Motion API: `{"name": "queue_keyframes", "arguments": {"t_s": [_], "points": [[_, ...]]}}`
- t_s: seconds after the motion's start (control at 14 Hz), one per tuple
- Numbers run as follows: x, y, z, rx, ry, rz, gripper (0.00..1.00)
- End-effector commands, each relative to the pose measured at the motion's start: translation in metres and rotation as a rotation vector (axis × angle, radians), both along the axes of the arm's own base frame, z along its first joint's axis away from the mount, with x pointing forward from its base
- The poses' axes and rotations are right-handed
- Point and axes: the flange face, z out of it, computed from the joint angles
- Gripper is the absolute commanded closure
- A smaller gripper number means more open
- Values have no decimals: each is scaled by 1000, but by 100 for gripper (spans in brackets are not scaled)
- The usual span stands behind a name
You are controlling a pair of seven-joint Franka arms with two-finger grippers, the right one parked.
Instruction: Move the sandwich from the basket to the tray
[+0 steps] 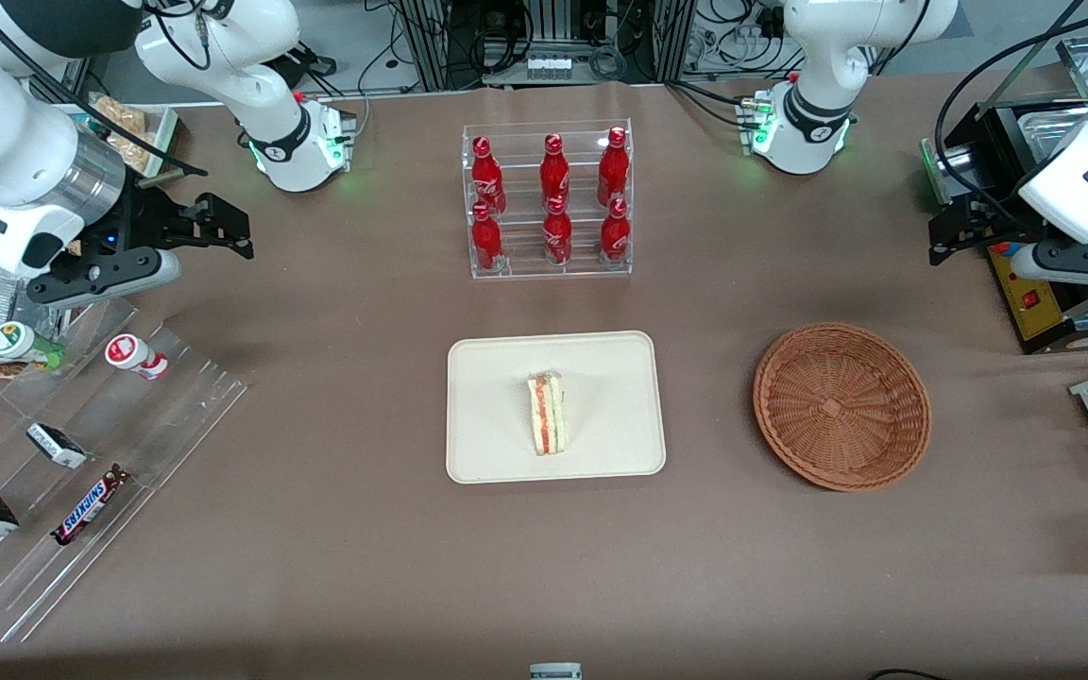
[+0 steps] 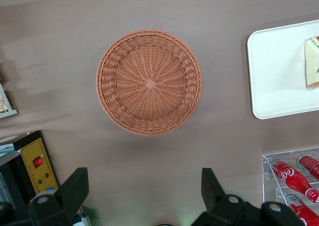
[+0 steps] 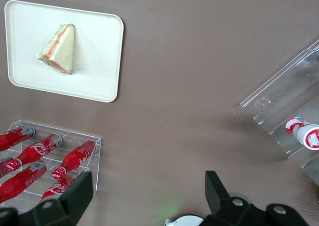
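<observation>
Sandwich lay on its side near middle of tray, striped filling edge showing. Basket sat beside tray toward working arm's end, w/ nothing in it. Acrylic rack, farther from front cam than tray, held six red bottles. Left gripper hung high above the table nr basket, fingers spread wide, holding nothing.

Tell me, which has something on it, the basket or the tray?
The tray: the sandwich lies on it, while the basket holds nothing. The open gripper hangs above the table near the basket.
</observation>
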Motion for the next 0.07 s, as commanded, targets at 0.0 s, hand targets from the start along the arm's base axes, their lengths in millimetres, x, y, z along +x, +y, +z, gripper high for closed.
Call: {"name": "queue_keyframes", "arguments": {"t_s": [0.0], "points": [[4,-4,-5,-17,11,-23,0]]}}
